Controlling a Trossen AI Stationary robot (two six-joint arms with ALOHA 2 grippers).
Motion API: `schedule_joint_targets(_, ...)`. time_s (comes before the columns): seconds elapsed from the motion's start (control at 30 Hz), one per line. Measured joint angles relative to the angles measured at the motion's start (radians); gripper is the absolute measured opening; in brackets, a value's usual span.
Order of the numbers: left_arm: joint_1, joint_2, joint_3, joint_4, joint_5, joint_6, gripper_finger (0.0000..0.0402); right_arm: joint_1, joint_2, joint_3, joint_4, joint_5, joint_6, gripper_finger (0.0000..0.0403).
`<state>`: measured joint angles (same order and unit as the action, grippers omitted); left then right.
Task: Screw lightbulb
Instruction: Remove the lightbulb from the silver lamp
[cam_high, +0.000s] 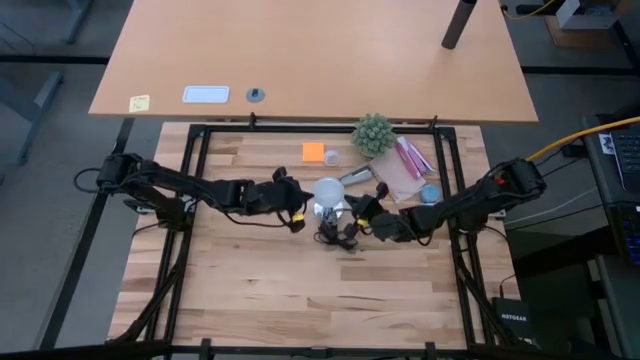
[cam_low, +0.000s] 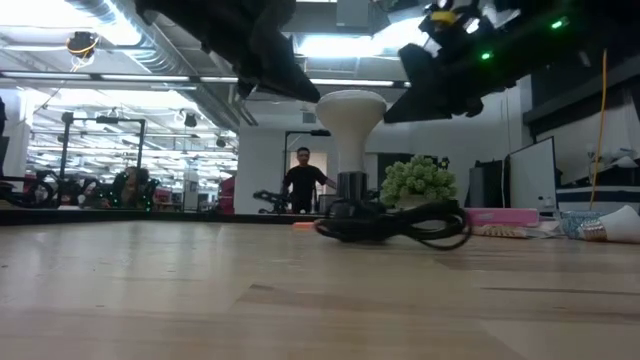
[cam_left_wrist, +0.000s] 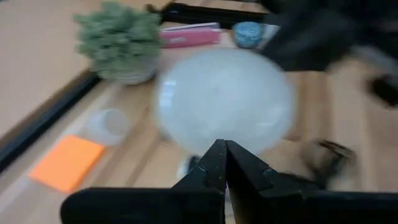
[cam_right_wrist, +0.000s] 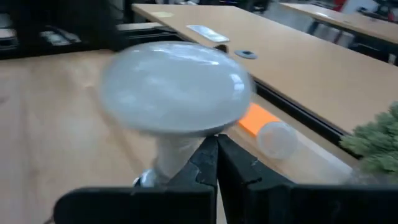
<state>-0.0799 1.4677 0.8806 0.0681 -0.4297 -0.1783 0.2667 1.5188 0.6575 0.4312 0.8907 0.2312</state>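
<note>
The lightbulb (cam_high: 328, 189) is standing upright near the middle of the surface (cam_high: 300, 290), a little toward the far edge, with its round head up and its narrow neck going down into a dark socket (cam_low: 351, 186). A black cord (cam_low: 410, 228) is lying in loops on the surface around the foot of this socket.

The left end effector (cam_high: 300, 216) is hanging just beside the bulb on its left side, and its fingers are pressed together, pinching nothing. The right end effector (cam_high: 352, 219) is hanging just beside the bulb on its right side, also with the fingers pressed together and holding nothing. In both wrist views the white head is filling the picture right in front of the closed fingertips.

Behind the bulb, near the far edge, an orange block (cam_high: 314, 152) is lying, and a small clear cup (cam_left_wrist: 107, 124) is sitting near it. A small green plant (cam_high: 373, 134) is standing toward the far right corner, with a pink flat package (cam_high: 412, 159) beside it. A person (cam_low: 303, 181) is standing in the room beyond the surface.
</note>
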Motion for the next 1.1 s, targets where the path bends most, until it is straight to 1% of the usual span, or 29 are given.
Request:
schedule_joint_targets(0.07,-0.016,0.0,0.0,0.007,0.023,-0.008,0.0,-0.026,0.0,0.0,0.002,-0.012,0.023,0.0005)
schedule_joint_targets(0.13,-0.032,0.003,0.0,0.005,0.033,-0.02,0.0,-0.055,0.0,0.004,0.006,-0.049,0.034,0.0005)
schedule_joint_targets(0.3,-0.053,0.004,0.0,0.032,0.014,-0.023,0.0,-0.125,0.0,0.005,0.007,-0.148,0.034,0.0005)
schedule_joint_targets(0.4,-0.053,0.002,0.0,0.054,0.003,-0.006,0.0,-0.147,0.0,0.005,0.017,-0.158,0.016,0.0005)
schedule_joint_targets(0.47,-0.054,-0.007,0.0,0.065,-0.011,0.007,0.0,-0.151,-0.002,0.005,0.022,-0.159,-0.025,0.0005)
schedule_joint_targets(0.6,-0.053,-0.032,0.0,0.088,-0.057,0.054,0.0,-0.145,-0.033,0.004,0.018,-0.096,-0.124,0.0005)
schedule_joint_targets(0.73,-0.042,-0.061,0.0,0.097,-0.11,0.082,0.0,-0.125,-0.112,0.004,0.01,-0.018,-0.195,0.0005)
schedule_joint_targets(0.8,-0.028,-0.064,0.0,0.102,-0.126,0.098,0.0,-0.108,-0.16,0.004,0.006,-0.007,-0.21,0.0005)
schedule_joint_targets(0.87,-0.008,-0.064,0.0,0.101,-0.129,0.117,0.0,-0.083,-0.203,0.004,-0.001,-0.015,-0.21,0.0005)
schedule_joint_targets(0.93,0.016,-0.062,0.0,0.102,-0.131,0.129,0.0,-0.057,-0.235,0.004,-0.016,-0.046,-0.21,0.0005)
schedule_joint_targets(1.1,0.087,-0.06,0.0,0.097,-0.13,0.141,0.0,0.002,-0.24,0.004,-0.026,-0.184,-0.123,0.0005)
